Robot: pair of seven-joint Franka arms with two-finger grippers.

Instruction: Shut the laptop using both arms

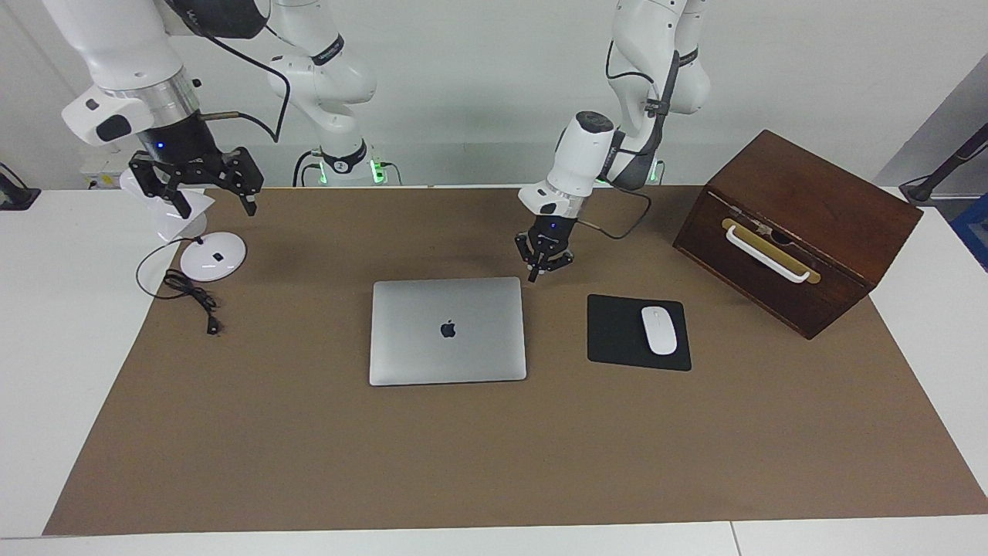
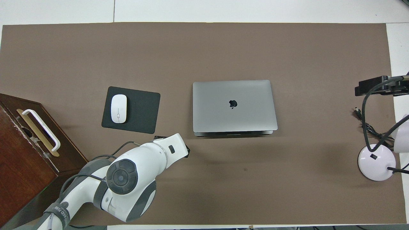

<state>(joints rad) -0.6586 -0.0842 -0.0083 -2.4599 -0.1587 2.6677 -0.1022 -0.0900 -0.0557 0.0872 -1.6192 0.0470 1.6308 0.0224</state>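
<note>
While its fingertips are pressed together with nothing between them, the left gripper [image 1: 534,276] hangs just above the brown mat [image 1: 494,463], over the bare strip beside the laptop's corner that lies nearest the robots at the left arm's end, and it does not touch the lid. In the overhead view the left arm's white wrist covers most of this gripper [image 2: 187,152].

Out at the right arm's end of the table, the right gripper [image 1: 214,199] is raised with its fingers spread wide apart, holding nothing, over the mat near the plug of a black cord. The cord [image 1: 189,292] lies coiled on the mat's edge by the white lamp base.

Closed flat, the laptop [image 1: 448,330] rests on the mat at the middle of the table, lid down and logo up. Toward the left arm's end, a black mouse pad [image 1: 617,332] lies just beside the laptop but apart from it, with a white mouse [image 1: 659,330] on it. A dark wooden box [image 1: 799,228] with a white handle stands near the mat's corner at the same end, nearer to the robots than the pad.
</note>
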